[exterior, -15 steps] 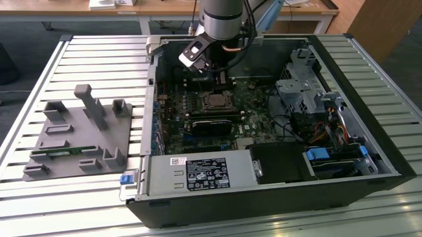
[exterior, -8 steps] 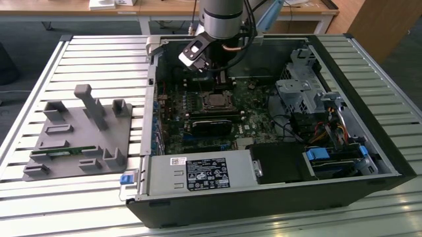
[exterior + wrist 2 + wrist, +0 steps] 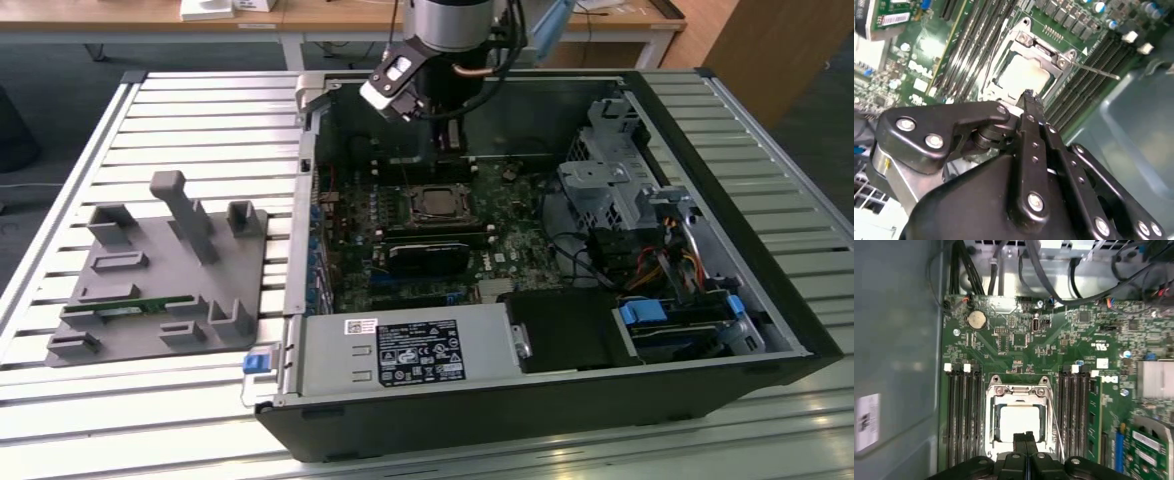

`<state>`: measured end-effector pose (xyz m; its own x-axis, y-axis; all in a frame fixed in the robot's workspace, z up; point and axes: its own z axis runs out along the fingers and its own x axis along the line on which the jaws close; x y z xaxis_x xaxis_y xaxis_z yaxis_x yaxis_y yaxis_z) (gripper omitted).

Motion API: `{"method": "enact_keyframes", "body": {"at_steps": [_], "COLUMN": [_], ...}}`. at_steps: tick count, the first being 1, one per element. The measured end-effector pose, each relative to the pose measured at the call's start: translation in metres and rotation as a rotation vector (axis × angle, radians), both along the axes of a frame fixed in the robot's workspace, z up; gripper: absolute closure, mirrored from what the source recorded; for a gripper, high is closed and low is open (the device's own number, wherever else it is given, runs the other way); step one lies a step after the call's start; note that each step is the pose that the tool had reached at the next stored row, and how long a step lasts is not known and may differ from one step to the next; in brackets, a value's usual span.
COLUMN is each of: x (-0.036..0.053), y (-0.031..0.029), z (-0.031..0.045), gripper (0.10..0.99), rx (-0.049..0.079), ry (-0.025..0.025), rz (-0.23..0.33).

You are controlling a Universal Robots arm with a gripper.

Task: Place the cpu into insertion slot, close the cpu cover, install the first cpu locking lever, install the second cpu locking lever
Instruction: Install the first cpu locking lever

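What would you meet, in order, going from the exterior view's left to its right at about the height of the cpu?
Grey fixture block → cpu in the motherboard → silver drive cage → the computer case's dark side wall.

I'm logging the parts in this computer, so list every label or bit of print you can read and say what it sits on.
No text here can be read.
Black label on the power supply: print too small.
White barcode sticker above it: too small.
White sticker on the case wall: blurred.
White print on the green board: too small.
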<state>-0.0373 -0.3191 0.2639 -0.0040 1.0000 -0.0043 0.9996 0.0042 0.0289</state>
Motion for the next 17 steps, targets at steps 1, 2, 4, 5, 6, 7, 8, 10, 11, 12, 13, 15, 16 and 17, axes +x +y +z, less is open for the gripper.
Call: {"method": "enact_keyframes", "body": {"at_steps": [1,2,4,5,6,7,8,10,11,12,13,15,16,17], "x": [0.0,0.0,-0.0001,-0.0001,-0.0001,-0.0001,-0.0001,-0.0001,-0.0001,-0.0001,-0.0001,-0.0001,-0.0001,-0.0001], "y": [0.0,0.0,0.0,0.0,0.0,0.0,0.0,0.0,0.0,0.0,0.0,0.0,0.0,0.0], "z": [0.0004,0.0003,0.0004,0.0004,0.0004,0.0004,0.0004,0.0004,0.0004,0.0004,0.0004,0.0004,0.0004,0.0004], "gripper": [0.98,0.98,0.98,0.98,0.98,0.98,0.98,0.98,0.98,0.98,0.98,0.98,0.98,0.98], "rx": [0.0,0.0,0.0,0.0,0.0,0.0,0.0,0.0,0.0,0.0,0.0,0.0,0.0,0.0], "ry": [-0.0001,-0.0002,0.0,0.0,0.0,0.0,0.0,0.0,-0.0001,0.0,0.0,0.0,0.0,0.0], "rz": [0.007,0.025,0.062,0.08,0.098,0.116,0.134,0.172,0.19,0.208,0.226,0.262,0.28,0.299]}}
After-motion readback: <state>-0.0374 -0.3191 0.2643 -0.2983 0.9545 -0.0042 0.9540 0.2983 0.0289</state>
